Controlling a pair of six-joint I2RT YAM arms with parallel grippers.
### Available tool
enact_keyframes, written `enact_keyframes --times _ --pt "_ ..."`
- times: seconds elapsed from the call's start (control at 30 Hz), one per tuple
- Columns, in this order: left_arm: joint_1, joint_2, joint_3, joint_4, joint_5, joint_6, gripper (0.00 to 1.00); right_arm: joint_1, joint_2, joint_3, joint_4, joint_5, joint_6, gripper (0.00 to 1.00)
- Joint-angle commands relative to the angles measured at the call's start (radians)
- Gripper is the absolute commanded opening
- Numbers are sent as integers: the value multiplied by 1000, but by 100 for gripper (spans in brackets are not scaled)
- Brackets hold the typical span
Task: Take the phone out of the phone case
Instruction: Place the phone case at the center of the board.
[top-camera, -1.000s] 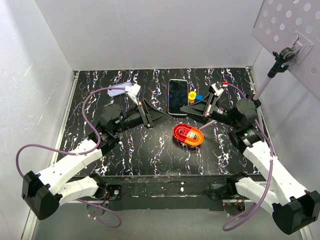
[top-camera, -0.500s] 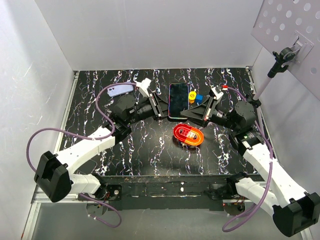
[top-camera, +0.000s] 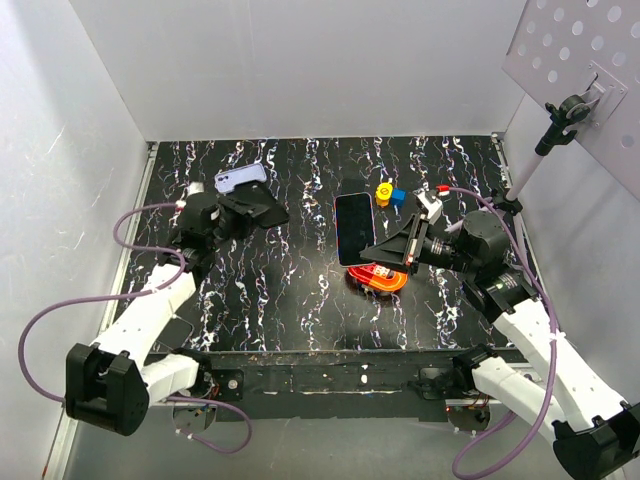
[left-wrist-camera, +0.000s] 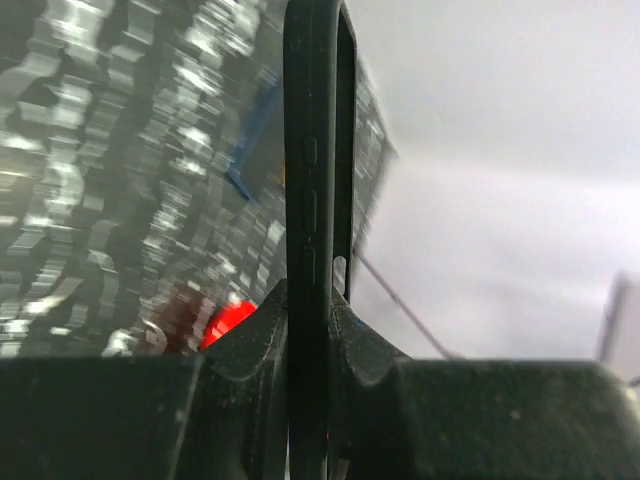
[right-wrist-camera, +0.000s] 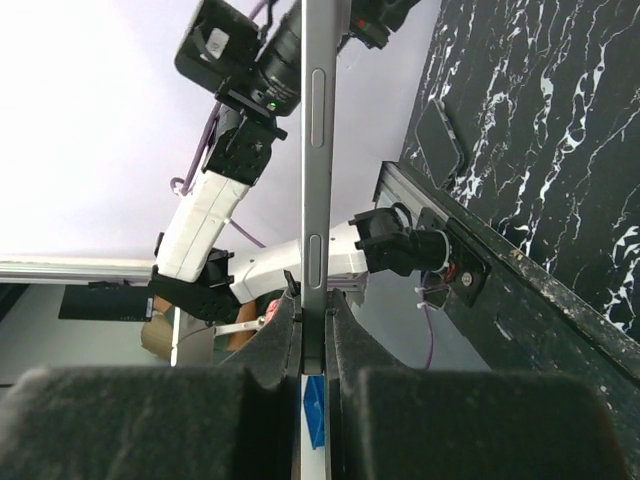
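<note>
The phone (top-camera: 352, 228), black screen up, hangs over the table's middle with my right gripper (top-camera: 378, 250) shut on its near right edge. In the right wrist view its silver edge (right-wrist-camera: 318, 150) stands upright between my pinched right gripper (right-wrist-camera: 316, 315). The empty black phone case (top-camera: 264, 208) is apart from it at the left, held by my left gripper (top-camera: 243, 213). In the left wrist view the case (left-wrist-camera: 318, 150) runs edge-on through my shut left gripper (left-wrist-camera: 318, 300), its button cut-outs showing.
A red-orange oval object (top-camera: 378, 278) lies under the phone's near end. A yellow piece (top-camera: 383, 192) and a blue cube (top-camera: 398, 197) sit behind the phone. A lilac phone (top-camera: 240, 178) lies at the back left. A camera stand (top-camera: 545, 135) rises at the right.
My left gripper closed on the case and swung left with it, away from the phone. My right gripper drew the phone slightly nearer.
</note>
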Motion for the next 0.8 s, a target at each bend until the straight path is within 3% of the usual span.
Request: enact_keyframes --times 0.0,0.17,0.37,0.53,0.77 --pt "61 -54 -63 -223 -368 -114 0 4 -27 21 3 12 -64 1" --pt "146 82 -155 -45 -371 -305 0 4 -42 33 -38 25 -91 1" --pt "150 398 -86 211 -360 -445 0 4 -62 18 -50 31 -93 1" --pt "144 548 4 190 -462 -489 0 4 -86 12 -80 63 -102 1" --pt "144 759 133 206 -466 -559 0 4 -67 4 -82 68 -91 1"
